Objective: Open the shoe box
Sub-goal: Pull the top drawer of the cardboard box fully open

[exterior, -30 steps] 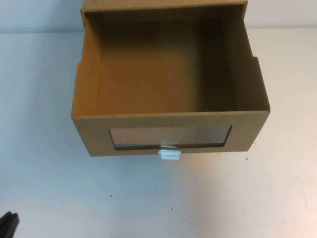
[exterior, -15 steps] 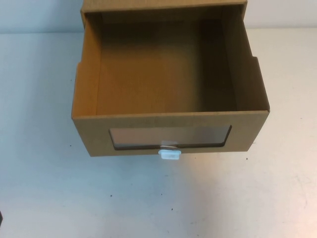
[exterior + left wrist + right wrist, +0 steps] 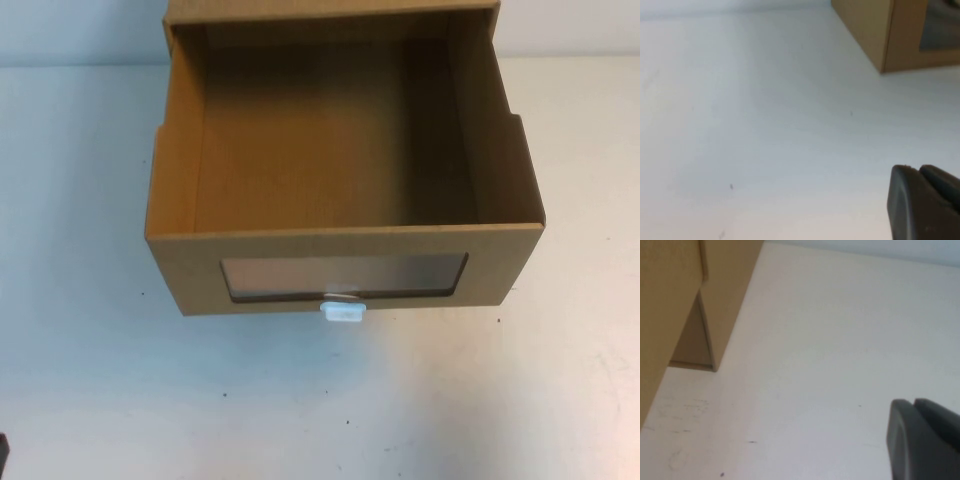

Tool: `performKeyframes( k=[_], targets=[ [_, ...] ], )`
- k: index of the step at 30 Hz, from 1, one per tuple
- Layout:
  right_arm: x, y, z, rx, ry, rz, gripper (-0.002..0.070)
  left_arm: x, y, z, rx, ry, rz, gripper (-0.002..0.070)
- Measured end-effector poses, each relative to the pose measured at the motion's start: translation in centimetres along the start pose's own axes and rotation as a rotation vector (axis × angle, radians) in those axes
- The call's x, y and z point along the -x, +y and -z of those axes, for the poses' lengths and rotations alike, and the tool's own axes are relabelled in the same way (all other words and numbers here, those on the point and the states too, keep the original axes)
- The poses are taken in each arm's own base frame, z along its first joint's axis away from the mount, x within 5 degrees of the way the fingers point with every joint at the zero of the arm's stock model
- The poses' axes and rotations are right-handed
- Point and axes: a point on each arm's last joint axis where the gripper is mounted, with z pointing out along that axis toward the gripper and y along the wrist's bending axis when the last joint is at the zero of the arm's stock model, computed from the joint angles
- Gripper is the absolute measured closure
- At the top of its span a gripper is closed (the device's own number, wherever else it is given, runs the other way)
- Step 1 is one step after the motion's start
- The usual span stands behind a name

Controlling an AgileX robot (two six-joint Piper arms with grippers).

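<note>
The brown cardboard shoe box (image 3: 185, 270) stands at the middle of the table, its drawer pulled out toward me from the outer sleeve (image 3: 330, 9) and showing a bare inside. The drawer front has a clear window (image 3: 343, 274) and a small white pull tab (image 3: 343, 311). Only a dark sliver of my left gripper (image 3: 3, 455) shows at the near left corner of the high view; in its wrist view the left gripper (image 3: 917, 170) is shut on nothing, well away from the box corner (image 3: 875, 30). My right gripper (image 3: 914, 402) is shut and empty, off to the side of the box (image 3: 670, 300).
The white table (image 3: 120, 390) spreads around the box on the left, right and near side. A pale wall (image 3: 80, 30) stands behind the sleeve.
The left gripper has drawn back toward the near left corner, so less of it shows in the high view. The box has not moved.
</note>
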Motion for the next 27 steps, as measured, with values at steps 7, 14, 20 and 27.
performKeyframes(
  k=[7,14,20,27],
  targets=[
    [-8.2,-0.5,3.8,-0.073,-0.18,-0.016,0.0689,-0.5,0.0,0.0,-0.004,0.06,0.0,0.068],
    [-14.5,-0.1,6.1,-0.09,-0.351,-0.013,0.0689,-0.6,0.0,0.0,-0.005,0.063,0.0,0.068],
    [-15.7,0.1,7.4,-0.096,-0.366,-0.014,0.0689,-0.6,0.0,0.0,-0.005,0.066,0.0,0.068],
    [-17.4,0.2,6.9,-0.091,-0.168,-0.026,0.0689,-0.6,0.0,0.0,-0.004,0.066,-0.002,0.068]
  ],
)
